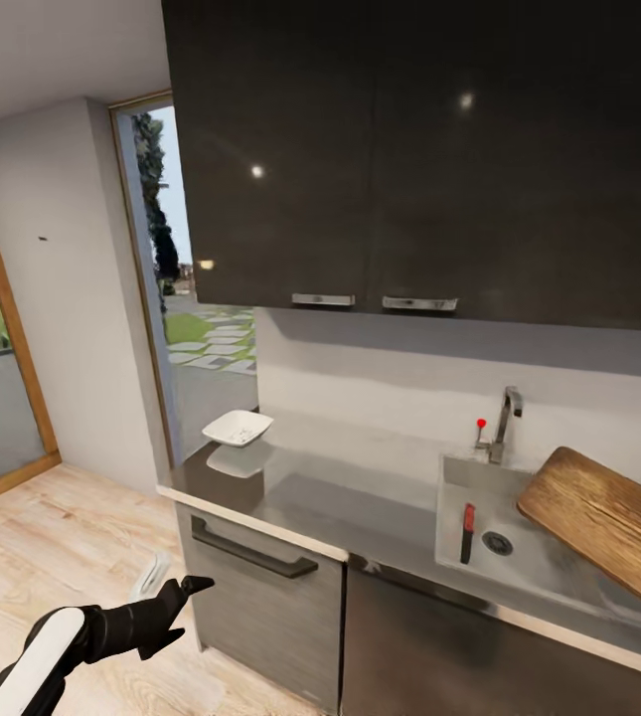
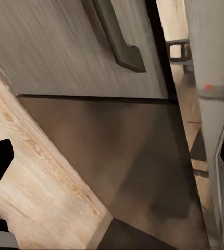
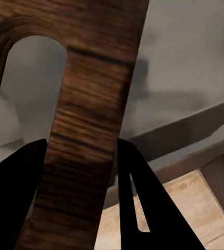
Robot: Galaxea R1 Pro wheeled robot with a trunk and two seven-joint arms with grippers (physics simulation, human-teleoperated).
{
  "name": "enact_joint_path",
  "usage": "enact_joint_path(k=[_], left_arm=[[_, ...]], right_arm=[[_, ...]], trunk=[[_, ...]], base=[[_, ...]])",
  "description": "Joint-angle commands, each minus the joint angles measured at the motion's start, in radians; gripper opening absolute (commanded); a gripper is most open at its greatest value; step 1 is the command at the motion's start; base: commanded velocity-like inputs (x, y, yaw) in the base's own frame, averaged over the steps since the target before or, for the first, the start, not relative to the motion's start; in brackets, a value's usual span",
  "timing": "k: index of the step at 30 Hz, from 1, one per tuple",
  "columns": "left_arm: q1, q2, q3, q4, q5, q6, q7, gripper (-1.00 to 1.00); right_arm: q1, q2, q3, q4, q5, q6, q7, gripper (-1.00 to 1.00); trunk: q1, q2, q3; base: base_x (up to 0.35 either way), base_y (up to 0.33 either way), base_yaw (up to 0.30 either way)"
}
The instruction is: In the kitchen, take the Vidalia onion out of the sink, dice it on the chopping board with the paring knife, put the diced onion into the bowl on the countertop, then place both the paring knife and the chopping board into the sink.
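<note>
Black and idle, the left gripper (image 1: 176,597) hung at the lower left of the head view, over the pale wood floor (image 1: 42,537) beside the cabinet front's dark bar handle (image 1: 252,553); its fingers stood apart around nothing. Up and to the right, the white bowl (image 1: 238,428) sat at the far left end of the grey tabletop (image 1: 360,497), with white bits inside. Further right, the sink (image 1: 459,477) held the paring knife (image 1: 468,532) near the drain (image 1: 497,543), under the tap (image 1: 505,423). At the right edge the chopping board (image 1: 608,522) tilted over the basin, and the right gripper (image 3: 81,172) was clamped on the strip beside its handle slot (image 3: 26,88). Lowering the board slowly, low end first, seemed wisest. Room looked tight: the tap, the basin's front rim and the knife all crowded the drop.
</note>
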Motion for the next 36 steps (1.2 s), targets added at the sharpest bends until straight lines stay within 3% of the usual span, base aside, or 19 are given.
enact_joint_path(k=[1,3,5,7,10,13,18,23,26,28,32,36], left_arm=[[0.0,0.0,0.0,-0.001,0.011,0.002,0.01,1.0],[0.0,-0.001,0.0,-0.001,0.011,0.002,0.009,1.0],[0.0,-0.002,0.0,-0.001,0.011,0.002,0.009,1.0],[0.0,-0.002,-0.001,-0.002,0.011,0.002,0.009,1.0],[0.0,-0.002,-0.001,-0.003,0.01,0.002,0.009,1.0],[0.0,-0.002,-0.001,-0.003,0.01,0.002,0.01,1.0],[0.0,-0.002,-0.001,-0.003,0.01,0.002,0.01,1.0],[0.0,-0.002,-0.001,-0.003,0.01,0.002,0.011,1.0],[0.0,-0.002,-0.001,-0.003,0.01,0.002,0.011,1.0],[0.0,-0.002,-0.001,-0.003,0.01,0.002,0.011,1.0],[0.0,-0.002,-0.001,-0.003,0.01,0.002,0.011,1.0],[0.0,-0.002,-0.001,-0.003,0.01,0.002,0.011,1.0]], right_arm=[[-0.003,0.003,-0.001,-0.005,-0.02,0.004,-0.004,-1.0],[-0.031,0.027,-0.004,-0.029,-0.019,0.004,-0.008,-1.0],[-0.083,0.095,-0.009,-0.048,-0.015,0.004,-0.062,-1.0],[-0.153,0.179,-0.029,-0.057,-0.019,0.004,-0.23,-1.0],[-0.249,0.244,-0.071,-0.044,-0.028,0.004,-0.422,-1.0],[-0.299,0.304,-0.094,-0.017,-0.033,0.004,-0.563,-1.0],[-0.312,0.322,-0.173,0.002,-0.05,0.004,-0.681,-1.0],[-0.328,0.336,-0.19,0.013,-0.056,0.004,-0.713,-1.0],[-0.398,0.37,-0.197,0.047,-0.058,0.004,-0.836,-1.0],[-0.43,0.376,-0.199,0.09,-0.062,0.004,-0.905,-1.0],[-0.529,0.374,-0.205,0.201,-0.115,0.004,-0.989,-1.0],[-0.574,0.379,-0.207,0.283,-0.133,-0.021,-1.081,-1.0]], trunk=[[0.0,-0.001,0.0],[0.0,-0.001,0.0],[0.0,-0.001,0.0],[0.0,-0.001,0.0],[0.0,-0.001,0.0],[0.0,-0.001,0.0],[0.0,-0.001,0.0],[0.0,-0.001,0.0],[0.0,-0.001,0.0],[0.0,-0.001,0.0],[0.0,-0.001,0.0],[0.0,-0.001,0.0]], base=[[-0.105,-0.088,0.0],[-0.055,-0.046,0.0],[-0.023,-0.019,0.0],[-0.009,-0.008,0.0],[-0.004,-0.003,0.0],[-0.001,0.0,0.0],[0.0,0.0,0.0],[0.0,0.0,0.0],[0.0,0.0,0.0],[0.0,0.0,0.0],[0.0,0.0,0.0],[0.0,0.0,0.0]])
